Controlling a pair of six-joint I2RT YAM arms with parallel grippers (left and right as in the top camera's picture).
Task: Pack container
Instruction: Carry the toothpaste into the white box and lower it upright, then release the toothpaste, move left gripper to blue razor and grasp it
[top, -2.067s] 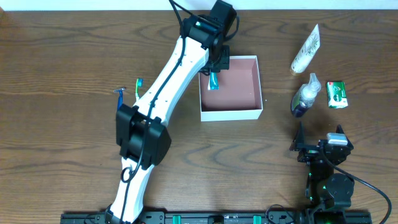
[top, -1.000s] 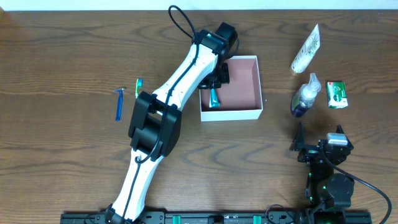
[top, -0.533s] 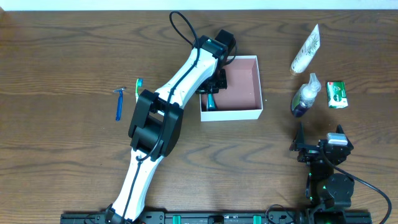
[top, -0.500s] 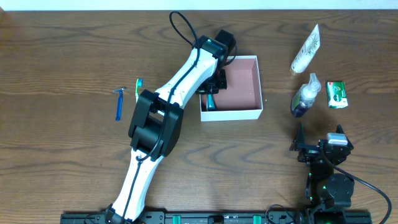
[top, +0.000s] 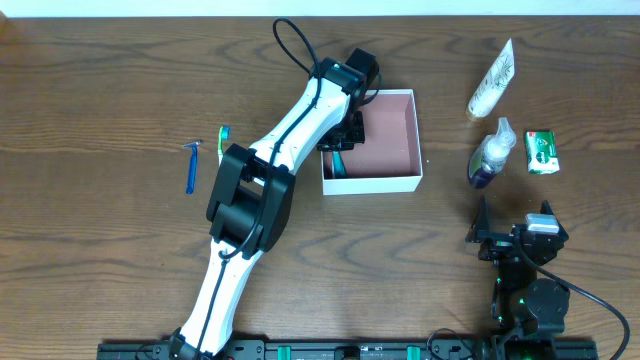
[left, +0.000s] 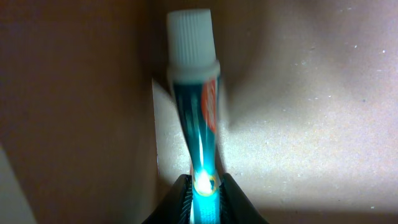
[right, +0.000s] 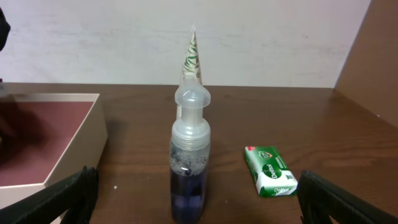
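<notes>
Far left on the table (top: 100, 90): a blue razor (top: 190, 166), with a green toothbrush (top: 223, 137) just beside it. The left arm (top: 290, 120) reaches into the container (top: 395, 181), a white-walled box with a pink-brown floor, near the table's middle. We see the left gripper (left: 202, 190) releasing the middle of a teal toothpaste tube (left: 194, 112) (white cap away from the wrist camera), close against the box's left wall. Right of the box: a white tube (top: 492, 80), a pump bottle (top: 492, 153), a green soap bar (top: 542, 151). The right gripper (top: 512, 228) sits below them, jaws spread wide, empty.
</notes>
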